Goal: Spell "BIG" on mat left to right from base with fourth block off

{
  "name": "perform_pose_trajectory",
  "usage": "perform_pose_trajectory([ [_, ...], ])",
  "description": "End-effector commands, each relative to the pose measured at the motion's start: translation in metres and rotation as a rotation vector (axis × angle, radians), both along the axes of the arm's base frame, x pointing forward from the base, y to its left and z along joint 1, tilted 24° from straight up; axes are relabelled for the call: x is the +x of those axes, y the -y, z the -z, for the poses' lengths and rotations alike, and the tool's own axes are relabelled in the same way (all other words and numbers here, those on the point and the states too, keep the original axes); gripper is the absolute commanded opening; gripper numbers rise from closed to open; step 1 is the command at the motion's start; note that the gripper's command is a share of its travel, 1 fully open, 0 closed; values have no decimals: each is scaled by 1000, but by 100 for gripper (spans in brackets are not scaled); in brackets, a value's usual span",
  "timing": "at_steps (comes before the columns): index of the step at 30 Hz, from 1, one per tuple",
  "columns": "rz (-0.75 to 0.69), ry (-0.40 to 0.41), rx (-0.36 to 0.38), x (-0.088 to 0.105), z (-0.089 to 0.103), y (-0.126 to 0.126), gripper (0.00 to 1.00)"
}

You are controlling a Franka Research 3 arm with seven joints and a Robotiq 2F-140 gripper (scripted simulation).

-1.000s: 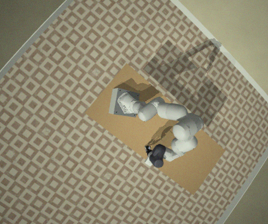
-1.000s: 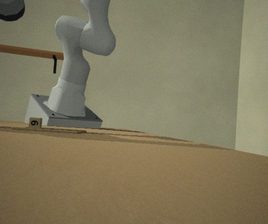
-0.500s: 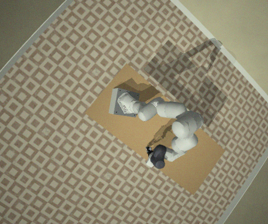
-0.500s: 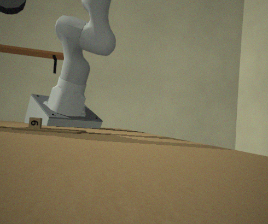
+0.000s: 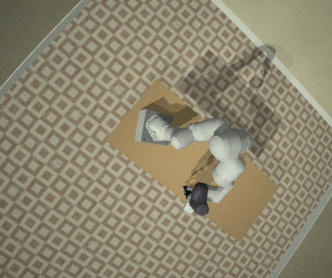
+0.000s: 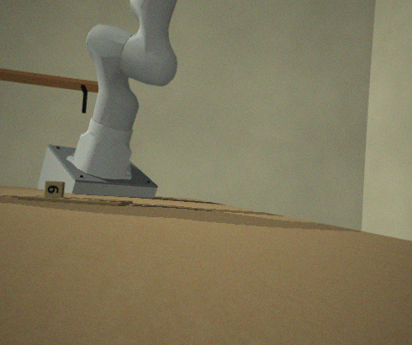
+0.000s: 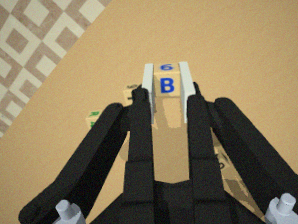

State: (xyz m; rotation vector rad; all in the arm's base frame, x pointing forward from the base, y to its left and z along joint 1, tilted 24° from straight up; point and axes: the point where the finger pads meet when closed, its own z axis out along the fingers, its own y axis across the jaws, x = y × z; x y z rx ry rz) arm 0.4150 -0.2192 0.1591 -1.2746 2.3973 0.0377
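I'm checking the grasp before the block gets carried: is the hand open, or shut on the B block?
Shut on the B block: in the wrist view, both pale pads flank it closely.

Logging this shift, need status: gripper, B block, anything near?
Gripper shut on B block. Green-marked block beside fingers' left in wrist view.

Arm: pale grey and jointed, left of centre; its lower part [image 6: 107, 151] rises from the base, bends at a rounded elbow [image 6: 155, 61], and runs out of the top of the frame.
Base: a grey wedge [image 6: 115, 188] with a sloping top and dark bolt holes, at the far side of the worktop [image 6: 212, 278].
Block: a small wooden cube [image 6: 55, 189] near the base's left corner, a dark character on its facing side.
Shelf: a brown board [image 6: 39, 79] on black brackets [image 6: 84, 98], behind the arm.
Wall: plain, greenish beige [image 6: 271, 105], with a corner at right.
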Motion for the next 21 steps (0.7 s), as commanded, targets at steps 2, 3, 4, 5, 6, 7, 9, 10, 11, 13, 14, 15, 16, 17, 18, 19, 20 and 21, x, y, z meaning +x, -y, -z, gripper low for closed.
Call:
perform_pose_trajectory([
  [2, 31, -34, 32, -6, 1, -7, 13],
  [3, 31, -34, 32, -6, 1, -7, 13],
  [4, 31, -34, 32, -6, 1, -7, 13],
  [5, 31, -34, 32, -6, 1, -7, 13],
  [6, 31, -34, 32, -6, 1, -7, 13],
  [7, 31, -34, 32, -6, 1, -7, 13],
  [9, 26, -33, 30, -6, 1, -8, 13],
  [10, -4, -27, 20, -4, 0, -12, 13],
  [11, -77, -14, -2, -1, -3, -22, 13],
  [13, -148, -1, -24, 3, -5, -32, 13],
  [14, -169, 3, -31, 4, -6, -35, 13],
  [15, -190, 7, -38, 4, -7, -38, 13],
  [16, -210, 11, -44, 5, -7, -41, 13],
  [17, -210, 11, -44, 5, -7, -41, 13],
  [18, -210, 11, -44, 5, -7, -41, 13],
  [19, -259, 21, -60, 7, -9, -47, 13],
  [20, -274, 24, -65, 8, -10, -50, 13],
  [21, -292, 27, -70, 9, -10, -52, 13],
])
